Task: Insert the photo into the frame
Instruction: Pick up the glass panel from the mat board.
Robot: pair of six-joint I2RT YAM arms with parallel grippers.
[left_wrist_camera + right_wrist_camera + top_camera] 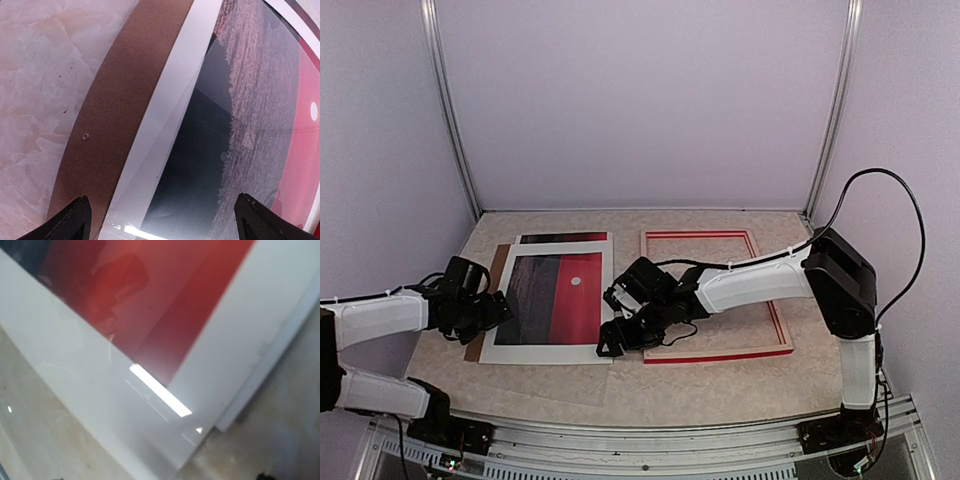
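Here, left claw (162,210) wide open above photo (270,110), right claw (617,335) at mat (550,350) corner

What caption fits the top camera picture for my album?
The photo waits under a white mat, beside the red frame.

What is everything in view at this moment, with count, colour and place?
photo: one, half dark, half red with a white dot, showing through the mat's opening, left of centre.
mat: one, white, lying over the photo.
backing board: one, brown, under the stack, showing along its left edge.
frame: one, red, flat on the table right of the stack, nothing in it.
table: one, beige marbled.
left arm, right arm: two, white and black.
left fingers: black, open, over the stack's left edge.
right fingers: black, at the stack's near right corner; open.
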